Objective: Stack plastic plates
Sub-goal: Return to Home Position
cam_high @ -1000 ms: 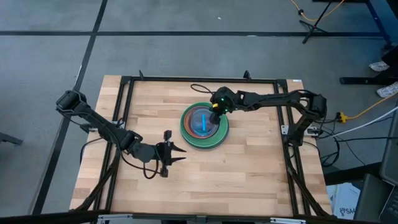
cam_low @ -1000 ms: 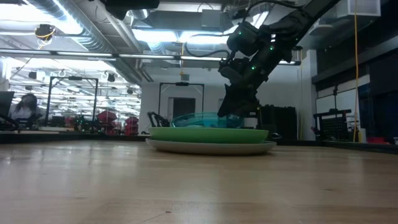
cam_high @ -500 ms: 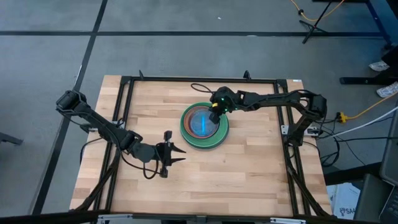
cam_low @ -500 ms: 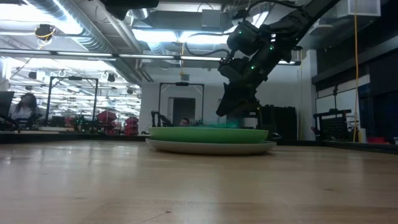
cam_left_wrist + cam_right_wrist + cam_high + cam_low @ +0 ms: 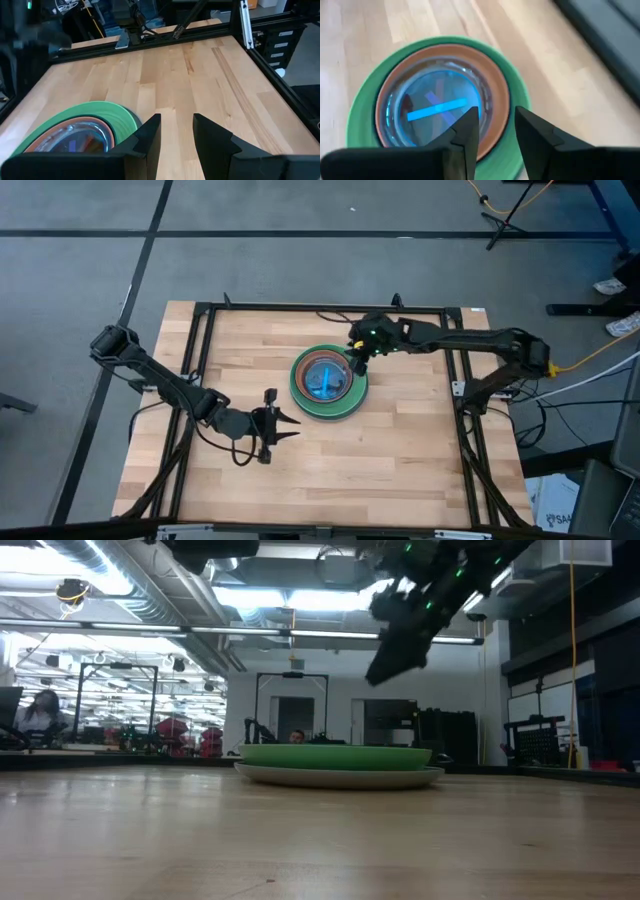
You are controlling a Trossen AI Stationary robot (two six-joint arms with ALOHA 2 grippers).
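round plastic plates (image 5: 322,383), translucent blue topmost, sitting nested on wooden table (image 5: 400,465) | right gripper (image 5: 354,362) hovering over stack's edge, fingers parted, empty | left gripper (image 5: 288,428) idling nearby, parted | judging light, stiff, slick: pinching rims

Light butcher-block desk (image 5: 400,450) inside a black metal frame (image 5: 330,308), grey floor (image 5: 300,260) around it, yellow cable (image 5: 590,358) trailing off the right side. Low view looks into an open lab: ceiling ducts (image 5: 150,580), strip lights (image 5: 290,600), a dark doorway (image 5: 292,705) at the back. One person (image 5: 40,712) seated far left.
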